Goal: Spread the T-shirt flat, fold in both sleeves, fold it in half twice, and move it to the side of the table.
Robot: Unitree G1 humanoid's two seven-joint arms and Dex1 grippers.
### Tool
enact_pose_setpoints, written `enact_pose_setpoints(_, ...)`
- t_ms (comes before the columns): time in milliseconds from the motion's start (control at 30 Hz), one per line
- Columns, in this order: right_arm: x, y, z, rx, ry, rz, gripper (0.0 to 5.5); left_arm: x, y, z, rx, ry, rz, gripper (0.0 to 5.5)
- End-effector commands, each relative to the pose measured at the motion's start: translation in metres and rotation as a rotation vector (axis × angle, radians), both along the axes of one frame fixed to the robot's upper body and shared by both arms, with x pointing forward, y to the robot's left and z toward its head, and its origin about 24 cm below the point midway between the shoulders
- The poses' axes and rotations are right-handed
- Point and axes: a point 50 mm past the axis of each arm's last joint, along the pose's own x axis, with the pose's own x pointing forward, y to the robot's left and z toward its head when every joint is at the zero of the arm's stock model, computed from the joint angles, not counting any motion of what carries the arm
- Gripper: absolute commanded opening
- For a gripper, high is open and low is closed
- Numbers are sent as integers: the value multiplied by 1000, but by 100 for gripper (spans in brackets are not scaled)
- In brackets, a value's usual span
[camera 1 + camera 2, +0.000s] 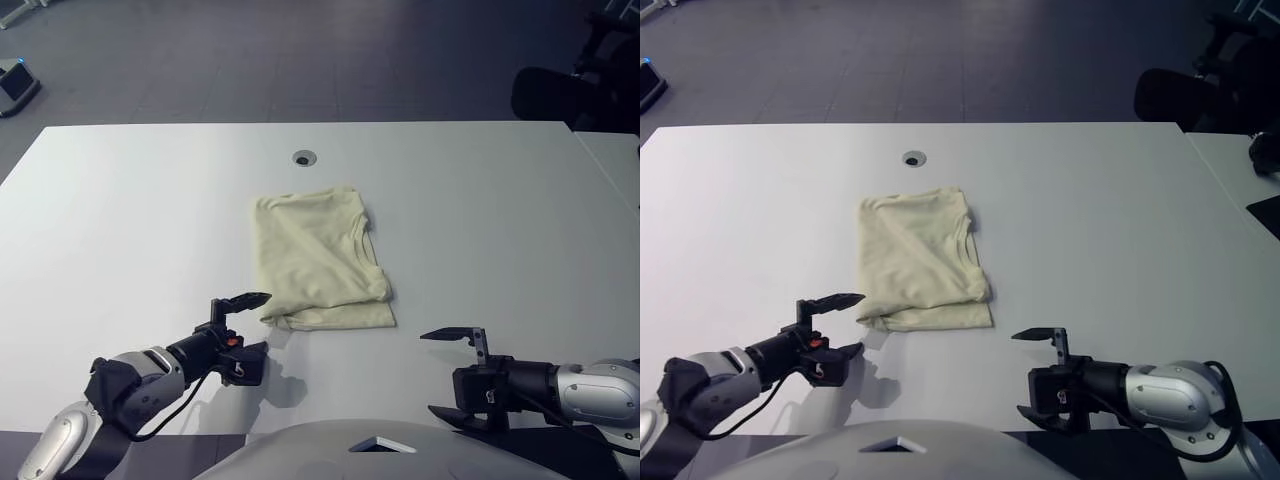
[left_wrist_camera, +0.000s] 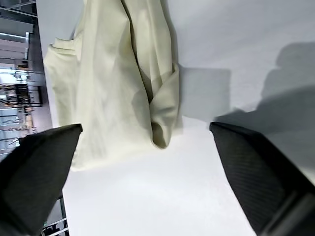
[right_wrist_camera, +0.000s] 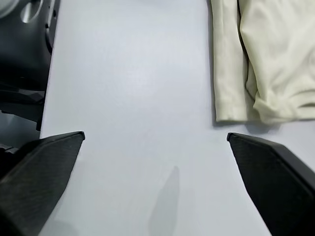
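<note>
Left end effector (image 1: 262,322) and right end effector (image 1: 430,372), both released, hover before the folded T-shirt (image 1: 318,258); shifting it aside likely needs a corner grasp.

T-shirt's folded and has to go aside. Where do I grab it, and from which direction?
Pinch the near-left corner of the T-shirt, where the folded layers stack along the near edge, so all should lift together. Come in low from the robot's side with the left gripper; it sits open right by that corner.
</note>
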Motion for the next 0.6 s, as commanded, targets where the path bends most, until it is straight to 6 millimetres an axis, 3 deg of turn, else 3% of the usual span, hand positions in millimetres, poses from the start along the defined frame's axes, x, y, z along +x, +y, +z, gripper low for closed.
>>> enact_pose_setpoints(33,5,1,-7,-33,-15,31,540,11,18,-36,144,124,130,402)
enact_pose_setpoints(200,10,5,-8,-24,-29,53,540,13,11,-41,137,164,117,305)
enact_pose_setpoints(600,23,6,-17,-48,-67,57,540,7,-13,-26,122,201,-22,80)
